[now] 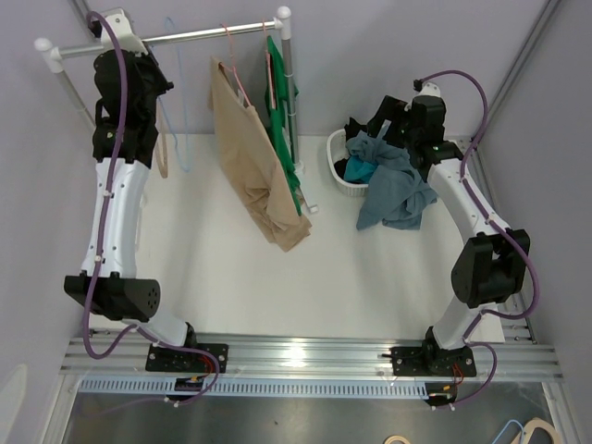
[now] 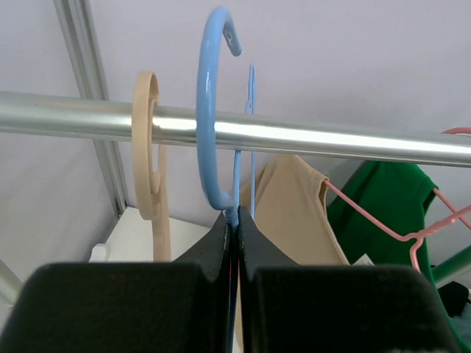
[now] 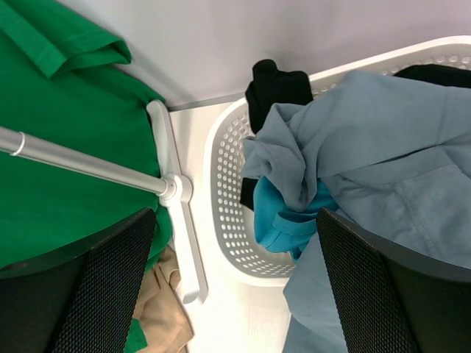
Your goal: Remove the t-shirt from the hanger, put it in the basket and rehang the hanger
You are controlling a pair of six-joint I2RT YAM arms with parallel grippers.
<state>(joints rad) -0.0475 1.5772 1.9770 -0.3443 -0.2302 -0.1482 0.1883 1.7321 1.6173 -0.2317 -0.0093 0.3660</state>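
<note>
A tan t-shirt [image 1: 254, 166] hangs on a pink wire hanger [image 1: 236, 79] from the rack rail [image 1: 203, 35]. A green t-shirt [image 1: 282, 111] hangs beside it on the right. My left gripper [image 1: 165, 90] is up at the rail. In the left wrist view it is shut [image 2: 237, 220] on the neck of an empty blue hanger [image 2: 206, 110] hooked over the rail [image 2: 331, 140]. The tan shirt [image 2: 294, 213] and green shirt [image 2: 383, 198] hang beyond. My right gripper [image 3: 235, 279] is open and empty above the basket [image 3: 221, 191].
An empty beige hanger [image 2: 147, 147] hooks the rail left of the blue one. The white basket [image 1: 338, 171] holds a grey-blue shirt [image 3: 383, 147], a teal cloth [image 3: 280, 220] and black clothes [image 3: 276, 88]; the grey-blue shirt spills over its rim. The rack's white foot [image 3: 180, 228] stands beside it.
</note>
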